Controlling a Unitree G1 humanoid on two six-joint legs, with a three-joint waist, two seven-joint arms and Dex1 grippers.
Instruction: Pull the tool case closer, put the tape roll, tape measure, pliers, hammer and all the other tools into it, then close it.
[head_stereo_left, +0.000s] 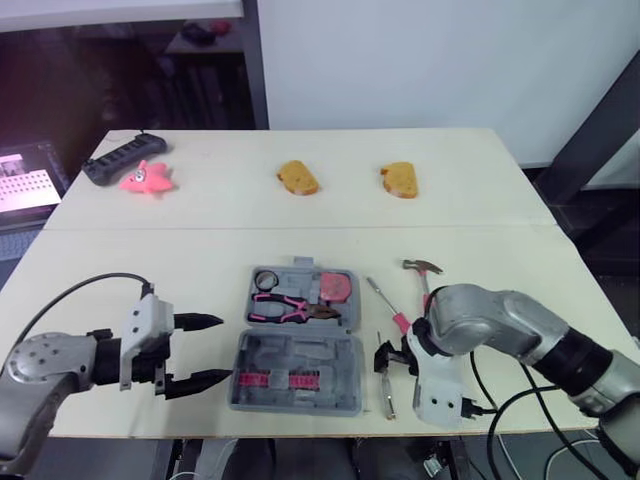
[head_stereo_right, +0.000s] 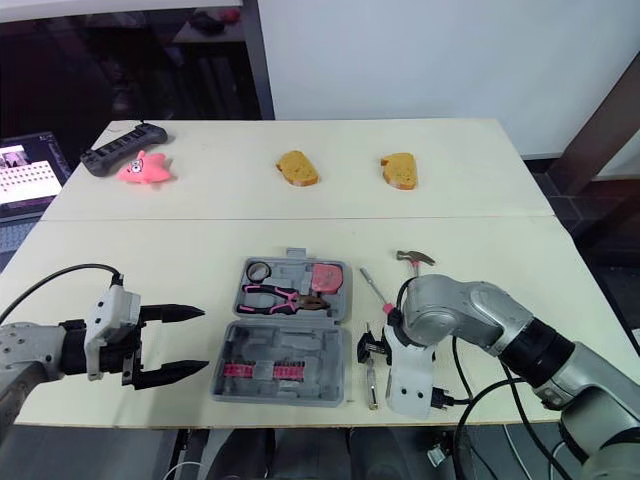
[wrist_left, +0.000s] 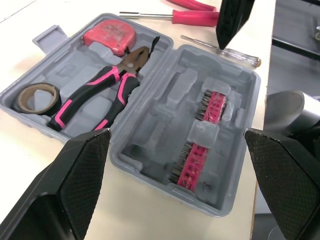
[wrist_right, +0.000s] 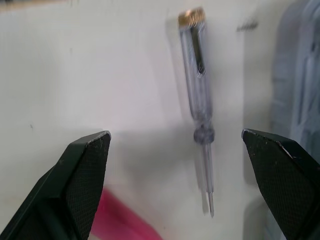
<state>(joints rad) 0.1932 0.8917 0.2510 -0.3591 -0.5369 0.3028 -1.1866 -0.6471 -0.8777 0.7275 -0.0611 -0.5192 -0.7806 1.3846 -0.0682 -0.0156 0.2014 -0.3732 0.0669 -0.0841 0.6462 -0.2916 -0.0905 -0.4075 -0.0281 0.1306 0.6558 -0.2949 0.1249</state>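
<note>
Tools are partly packed. The tool case (head_stereo_left: 300, 350) lies open near the front edge of the table (head_stereo_left: 200, 260), about in the middle. In its back half sit the tape roll (head_stereo_left: 266, 279), the pliers (head_stereo_left: 285, 305) and the tape measure (head_stereo_left: 337, 287).

Three tools are not yet in. The hammer (head_stereo_left: 424, 268) and a pink-handled screwdriver (head_stereo_left: 383, 300) lie just right of the case. A thin clear screwdriver (wrist_right: 197, 85) lies close to the front edge, right beside the case's front half.

The right gripper (wrist_right: 176, 134) hangs over the clear screwdriver with its jaws wide apart. The tool sits between them, closer to the finger on the case side. The left gripper (head_stereo_left: 222, 349) waits at the case's left side, jaws apart too, holding nothing.

I think the job now is to pick up the clear screwdriver. To do it well, the right gripper should slide a bit toward the case so the tool is in the middle. Then it should go straight down and pinch the thick clear handle, not the skinny tip. It is small and round, so it may roll away or slip off the front edge. A slow, gentle squeeze is best.
</note>
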